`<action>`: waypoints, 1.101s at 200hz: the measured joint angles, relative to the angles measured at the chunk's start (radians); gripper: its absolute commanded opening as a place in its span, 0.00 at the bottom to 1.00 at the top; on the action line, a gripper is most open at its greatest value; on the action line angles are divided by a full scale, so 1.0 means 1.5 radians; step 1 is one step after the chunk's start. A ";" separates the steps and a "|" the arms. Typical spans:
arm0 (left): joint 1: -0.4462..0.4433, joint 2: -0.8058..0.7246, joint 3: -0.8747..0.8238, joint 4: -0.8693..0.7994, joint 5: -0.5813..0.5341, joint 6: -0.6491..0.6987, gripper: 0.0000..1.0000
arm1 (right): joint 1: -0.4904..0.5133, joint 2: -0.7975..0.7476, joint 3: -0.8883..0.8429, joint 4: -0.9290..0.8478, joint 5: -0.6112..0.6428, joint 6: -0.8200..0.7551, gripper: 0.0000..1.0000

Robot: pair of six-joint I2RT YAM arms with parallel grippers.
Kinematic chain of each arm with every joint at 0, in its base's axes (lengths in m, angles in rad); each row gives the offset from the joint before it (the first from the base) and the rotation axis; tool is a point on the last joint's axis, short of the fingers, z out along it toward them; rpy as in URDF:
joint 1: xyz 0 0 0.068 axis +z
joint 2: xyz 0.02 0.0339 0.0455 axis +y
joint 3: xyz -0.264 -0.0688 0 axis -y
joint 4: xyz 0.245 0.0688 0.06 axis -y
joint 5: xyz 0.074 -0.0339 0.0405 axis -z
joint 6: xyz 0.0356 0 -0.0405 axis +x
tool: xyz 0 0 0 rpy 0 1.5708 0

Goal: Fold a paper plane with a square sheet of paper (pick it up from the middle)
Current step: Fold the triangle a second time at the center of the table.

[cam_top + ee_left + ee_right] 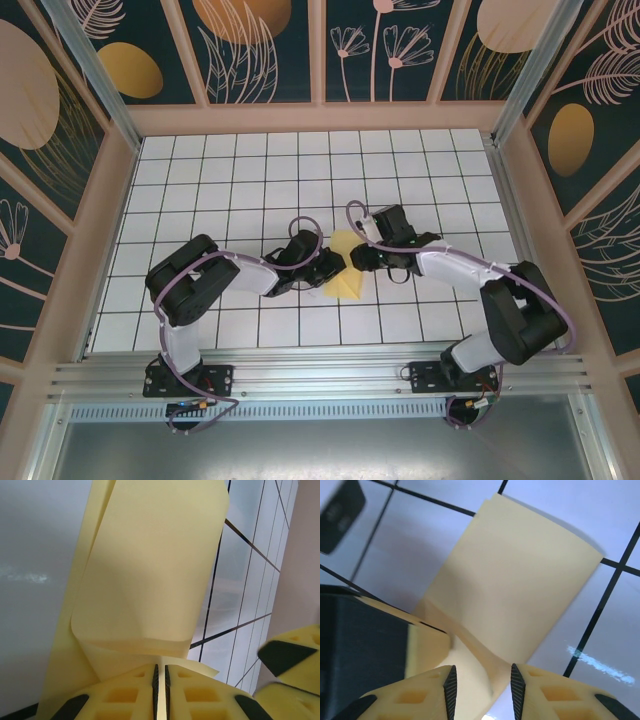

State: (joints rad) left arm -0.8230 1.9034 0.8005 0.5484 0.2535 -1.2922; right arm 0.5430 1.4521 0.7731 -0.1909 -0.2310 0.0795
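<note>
Plainly feather-light, limp and crease-prone, the half-folded square sheet of paper (348,282) sits mid-surface (250,180); the left hand (160,675), at its 9 o'clock, pinches a folded edge tight, while the right hand (482,682), at 3 o'clock, straddles it with jaws parted, gripping nothing; best held near creases

Bright, even light comes from above. White glare shines on the surface (600,665). Up close, the square sheet of paper (150,580) looks blurry, with soft shadows.

White tiled counter (200,170) with black grid lines, boxed in by dark teal wall panels (255,50) with peach and gold leaf prints. Pale wood frame (318,118), aluminium rails (320,372) up front. Light's pretty even.
</note>
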 measured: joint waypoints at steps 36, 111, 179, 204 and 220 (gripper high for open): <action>0.000 0.000 0.000 0.002 0.000 0.000 0.14 | -0.037 -0.005 -0.014 0.000 -0.068 0.080 0.44; 0.000 0.000 0.000 0.002 0.000 0.000 0.13 | -0.041 -0.005 -0.086 0.025 -0.158 0.179 0.40; 0.000 0.000 0.000 0.002 0.000 0.000 0.13 | -0.044 0.020 -0.090 0.058 -0.179 0.199 0.34; 0.000 0.000 0.000 0.002 0.000 0.000 0.13 | -0.048 0.026 -0.090 0.066 -0.183 0.202 0.31; 0.000 0.000 0.000 0.002 0.000 0.000 0.13 | -0.052 0.028 -0.090 0.068 -0.184 0.203 0.30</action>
State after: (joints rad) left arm -0.8230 1.9034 0.8005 0.5514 0.2535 -1.2922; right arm 0.4652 1.4937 0.6384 -0.0883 -0.5064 0.3847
